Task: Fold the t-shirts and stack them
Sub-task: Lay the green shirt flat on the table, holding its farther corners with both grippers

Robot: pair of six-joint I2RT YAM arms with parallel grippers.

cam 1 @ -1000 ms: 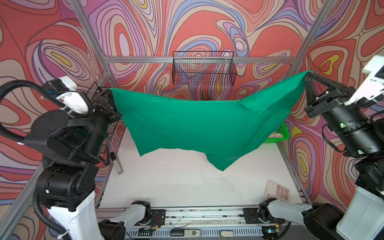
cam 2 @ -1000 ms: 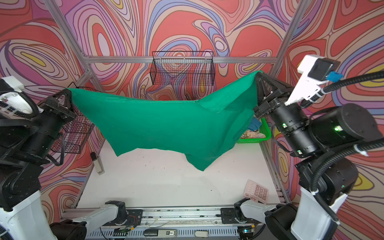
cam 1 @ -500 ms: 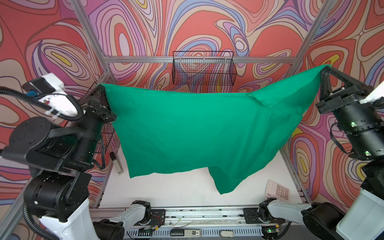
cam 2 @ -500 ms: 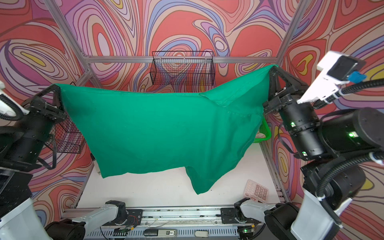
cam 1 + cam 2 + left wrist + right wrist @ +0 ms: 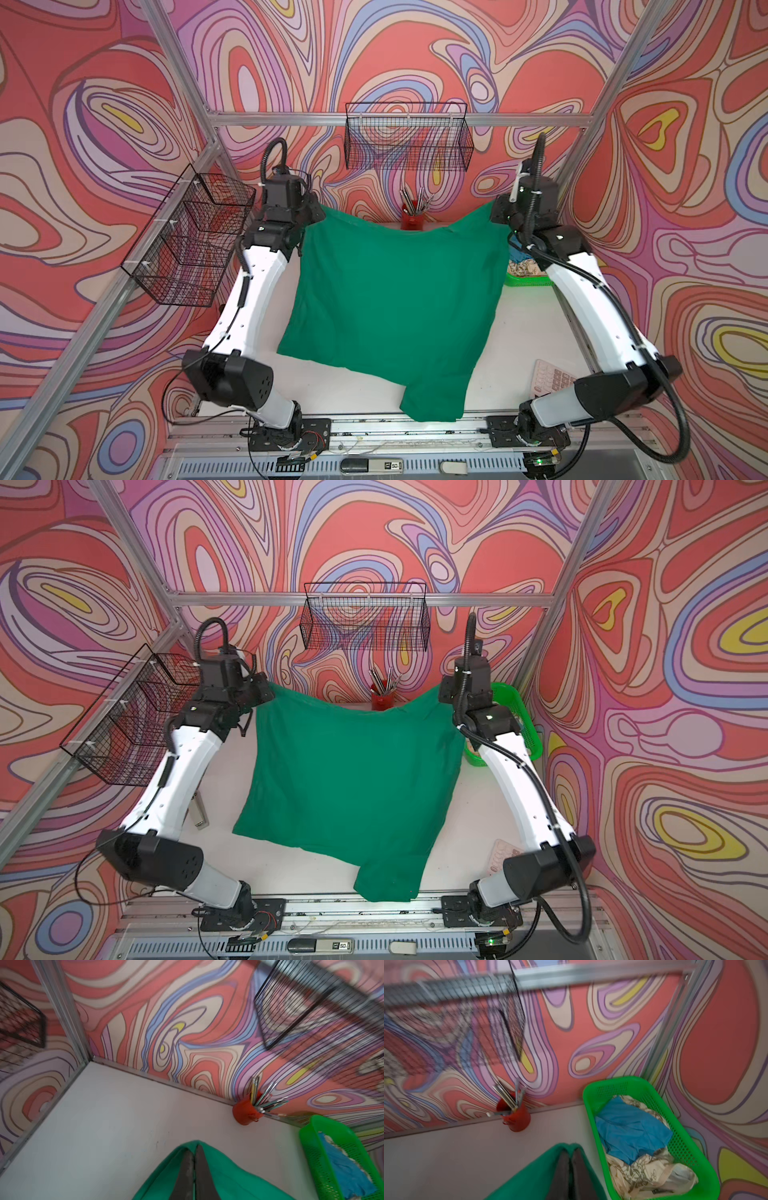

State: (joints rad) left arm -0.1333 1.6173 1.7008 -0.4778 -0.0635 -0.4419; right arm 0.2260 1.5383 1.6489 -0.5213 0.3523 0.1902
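Note:
The dark green t-shirt (image 5: 395, 299) (image 5: 353, 779) hangs in the air over the white table, and one flap reaches the front rail. Its far edge is lifted at two corners near the back wall and sags between them. My left gripper (image 5: 316, 212) (image 5: 194, 1147) is shut on the left corner. My right gripper (image 5: 496, 208) (image 5: 571, 1147) is shut on the right corner; green cloth wraps both sets of fingertips. The light blue t-shirt (image 5: 631, 1128) lies on the cream patterned t-shirt (image 5: 648, 1169) inside the bright green basket (image 5: 591, 1105) at the back right.
A red cup of pens (image 5: 411, 216) stands at the back wall behind the sagging edge. Black wire baskets hang on the back wall (image 5: 407, 141) and left wall (image 5: 191, 241). A pink calculator (image 5: 552, 378) lies front right. A small grey object (image 5: 198, 810) lies left.
Both arms have swung down and away from the camera toward the back wall. The green shirt, held high and hanging before, now hangs lower over the table.

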